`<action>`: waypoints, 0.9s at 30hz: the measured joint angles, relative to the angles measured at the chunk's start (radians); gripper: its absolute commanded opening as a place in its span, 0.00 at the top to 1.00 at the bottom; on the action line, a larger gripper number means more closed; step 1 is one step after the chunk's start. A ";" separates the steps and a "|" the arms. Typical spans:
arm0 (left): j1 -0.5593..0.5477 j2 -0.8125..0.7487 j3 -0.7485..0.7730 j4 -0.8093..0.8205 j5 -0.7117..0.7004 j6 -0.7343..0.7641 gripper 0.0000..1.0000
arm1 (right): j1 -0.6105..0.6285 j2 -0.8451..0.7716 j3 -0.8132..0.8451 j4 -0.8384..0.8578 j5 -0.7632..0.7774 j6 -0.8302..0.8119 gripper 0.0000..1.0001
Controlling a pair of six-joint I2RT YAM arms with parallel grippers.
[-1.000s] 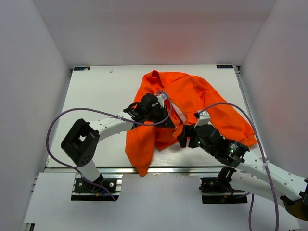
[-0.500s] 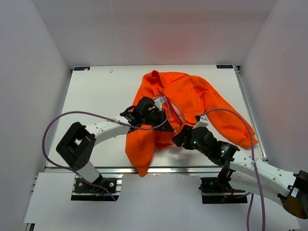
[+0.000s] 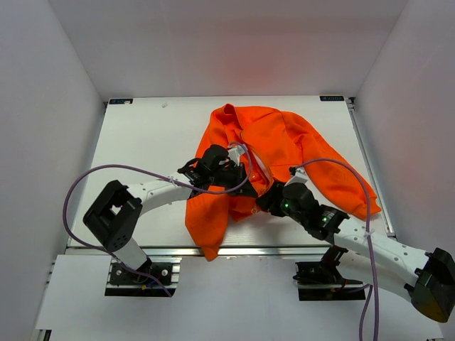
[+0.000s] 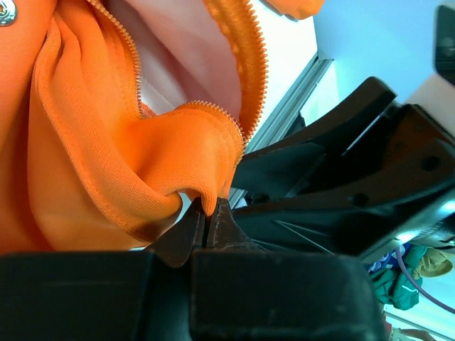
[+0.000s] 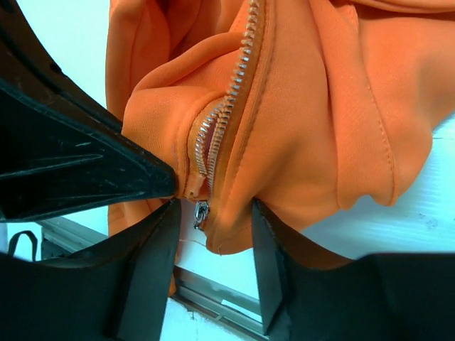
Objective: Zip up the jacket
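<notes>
White tabletop w/ pale enclosure walls on three sides. The jacket is seen crumpled right of centre, collar toward the far edge, one sleeve trailed to the right, and a folded panel hung toward the near edge. From the top view both claws are hard to make out: the left gripper and right gripper are crowded together at the jacket's front, tips masked by wrist housings and folds, and the right arm is cut off at the frame corner. Close up, the left gripper is pinched tight on a fold of smooth orange fabric beside the zipper edge – soft knit, matte, w/ stitched edges. Approx. half that view is filled by dark blurred arm parts. The right gripper is held part-open astride the zipper's bottom end, w/ fabric bulged between the fingers and a gap visible at one side. The zipper has pale metal teeth; its small slider dangles – detail too fine to read.
</notes>
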 measured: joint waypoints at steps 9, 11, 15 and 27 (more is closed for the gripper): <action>-0.012 0.001 0.000 0.025 0.013 -0.014 1.00 | -0.025 -0.014 -0.076 0.093 -0.058 -0.012 1.00; -0.012 0.001 0.000 0.027 0.013 -0.017 1.00 | -0.026 -0.040 -0.084 0.099 -0.059 -0.011 1.00; -0.012 0.001 0.000 0.028 0.013 -0.018 1.00 | -0.026 -0.108 -0.104 0.113 -0.060 -0.038 1.00; -0.012 -0.003 -0.044 0.085 0.045 0.006 1.00 | -0.058 -0.270 -0.116 0.081 -0.108 -0.210 1.00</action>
